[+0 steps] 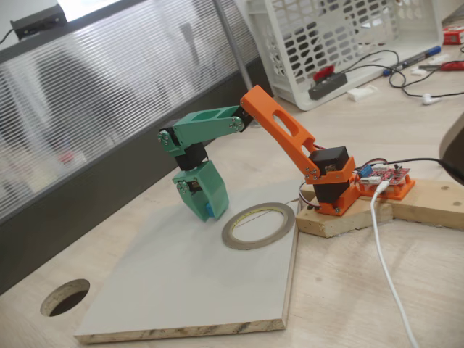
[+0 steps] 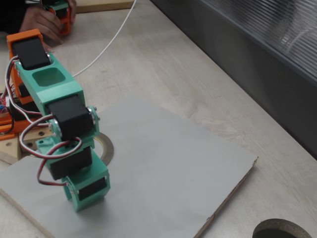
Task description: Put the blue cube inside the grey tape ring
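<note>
Nearest in a fixed view, we are seeing one pale board (image 1: 181, 290) lying on the table (image 1: 348, 290), with one round dark hole (image 1: 65, 297) cut through the table just off the board's left corner. In the other fixed view that hole (image 2: 282, 230) is being cut off by the lower edge.

Farther back on the board, one green gripper (image 1: 206, 210) is pointing down, tips at or just above the surface. A small patch of bright blue, which we are reading as the one blue cube (image 1: 209, 211), is showing between the green fingers (image 1: 216, 190); they appear to be closing on it, though most of the cube is being hidden. In the other fixed view the gripper (image 2: 86, 191) is blocking the cube entirely.

Just right of the gripper, one grey tape ring (image 1: 258, 225) is lying flat on the board, its centre bare. In the other fixed view the arm is covering most of the ring (image 2: 105, 148).

Beyond, the orange arm base (image 1: 333, 192) is sitting on a wooden block (image 1: 428, 199), and one white basket (image 1: 348, 43) is standing at the far edge, partly cropped.
</note>
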### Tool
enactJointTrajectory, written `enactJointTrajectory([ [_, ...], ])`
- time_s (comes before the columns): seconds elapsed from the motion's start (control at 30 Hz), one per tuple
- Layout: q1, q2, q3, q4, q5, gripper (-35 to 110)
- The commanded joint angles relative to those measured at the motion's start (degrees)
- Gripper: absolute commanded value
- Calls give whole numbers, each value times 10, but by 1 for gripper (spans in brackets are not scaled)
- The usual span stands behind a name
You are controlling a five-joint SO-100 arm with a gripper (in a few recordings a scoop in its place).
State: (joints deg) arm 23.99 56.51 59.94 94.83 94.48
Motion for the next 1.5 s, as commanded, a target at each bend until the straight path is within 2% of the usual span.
enactJointTrajectory([
  [0.0,1,28,-9,2,11,6],
  [0.13,6,50,-10,3,11,6],
  [0.4,7,234,-5,9,9,6],
  [0.83,-1,259,11,4,11,6],
  [1.13,-164,433,265,3,11,6],
  [1.47,-174,570,490,2,11,6],
])
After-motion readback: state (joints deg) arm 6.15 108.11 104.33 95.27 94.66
